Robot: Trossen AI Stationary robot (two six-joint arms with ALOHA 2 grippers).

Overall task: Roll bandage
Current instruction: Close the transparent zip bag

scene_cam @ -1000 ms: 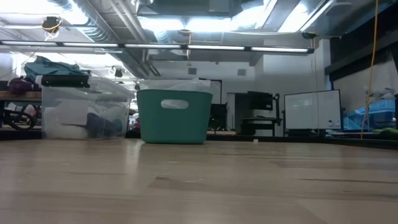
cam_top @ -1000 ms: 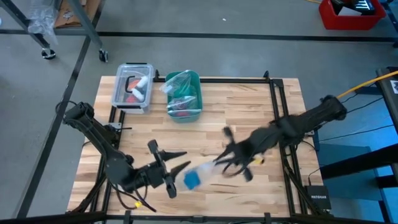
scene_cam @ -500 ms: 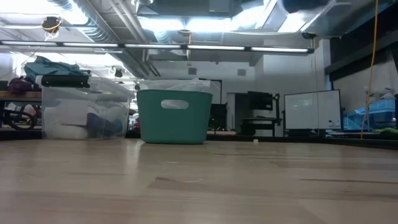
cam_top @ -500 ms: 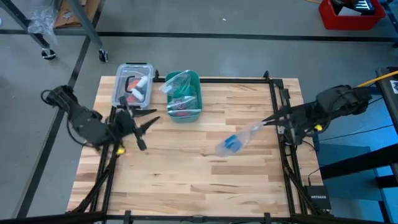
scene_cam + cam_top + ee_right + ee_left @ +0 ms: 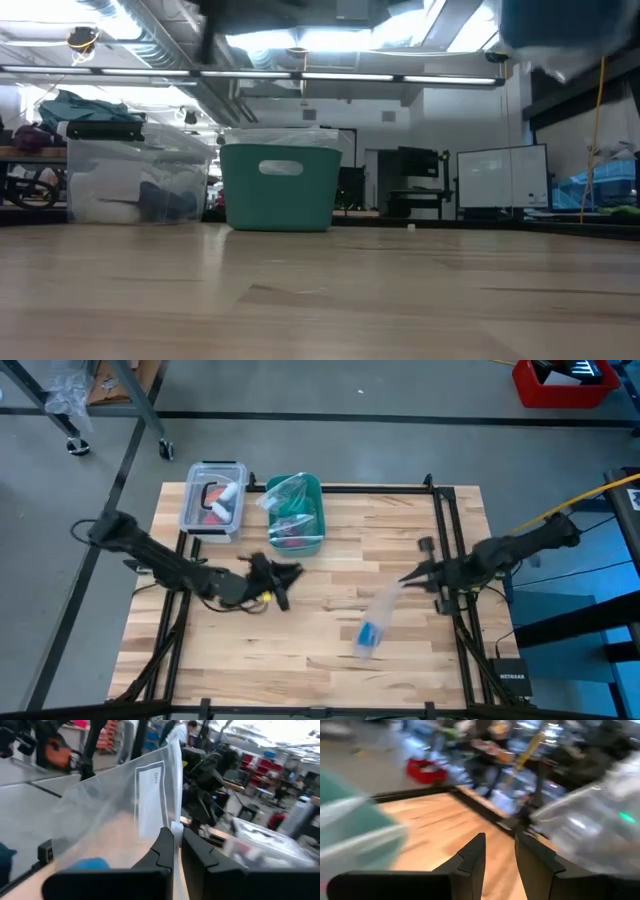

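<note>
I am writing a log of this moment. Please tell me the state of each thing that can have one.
Bag: lifted, hanging from right gripper.
Bandage: inside the bag, at its low end.
Right gripper: shut on the bag's edge.
Left gripper: slightly open, empty.
Bin: open, holds bags.
Clear box: lid on.

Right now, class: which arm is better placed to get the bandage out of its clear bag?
Probably the left gripper: it is empty and free, while the right gripper is pinching the clear bag holding the bandage.

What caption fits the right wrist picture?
Right end effector shut on a clear plastic bag with the blue bandage inside.
</note>
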